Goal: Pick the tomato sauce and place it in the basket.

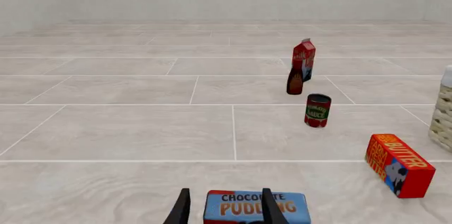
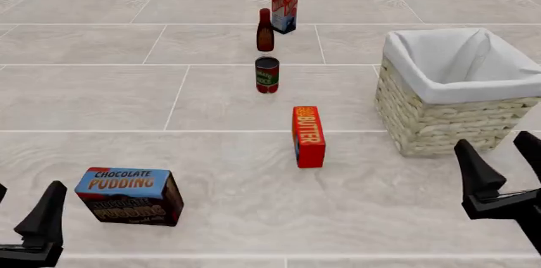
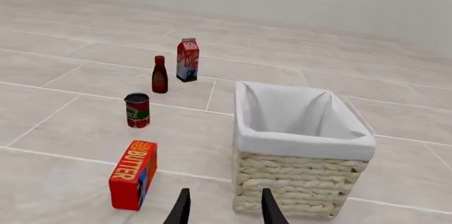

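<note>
The left gripper [image 2: 21, 217] sits at the frame's lower left corner, the right gripper [image 2: 498, 170] at the lower right. Both have fingers spread apart — holding nothing.

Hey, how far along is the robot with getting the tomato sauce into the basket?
Nothing is done yet. The tomato sauce stands upright on the floor, in front of the brown bottle. The basket holds nothing visible. Nothing is in hand: the left gripper and the right gripper are both open and empty. Reaching, grasping, carrying and dropping all remain.
</note>
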Motion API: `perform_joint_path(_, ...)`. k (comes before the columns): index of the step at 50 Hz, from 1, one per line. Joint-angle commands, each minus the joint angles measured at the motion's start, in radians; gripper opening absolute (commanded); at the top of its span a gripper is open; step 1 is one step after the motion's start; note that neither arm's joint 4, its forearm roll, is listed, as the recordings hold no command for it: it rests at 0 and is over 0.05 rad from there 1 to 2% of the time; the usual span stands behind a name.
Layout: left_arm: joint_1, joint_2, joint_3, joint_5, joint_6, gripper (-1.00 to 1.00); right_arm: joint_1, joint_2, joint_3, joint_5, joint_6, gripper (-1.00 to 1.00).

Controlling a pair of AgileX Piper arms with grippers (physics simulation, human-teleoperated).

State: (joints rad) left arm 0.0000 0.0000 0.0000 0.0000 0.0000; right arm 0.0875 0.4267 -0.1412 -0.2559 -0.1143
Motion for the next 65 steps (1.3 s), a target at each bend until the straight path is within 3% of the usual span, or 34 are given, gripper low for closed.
perform_joint_path(1,0.000,0.000,0.000,0.000,0.000,1.00,0.050,0.160,-0.059,-0.090,-0.020,1.00)
perform_joint_path(34,0.000,0.000,0.000,0.000,0.000,1.00,0.230,0.592,-0.303,-0.217,-0.063,1.00)
perform_joint_path(65,0.000,0.000,0.000,0.000,0.000,1.00,0.294,0.915,-0.538,-0.254,-0.049,1.00)
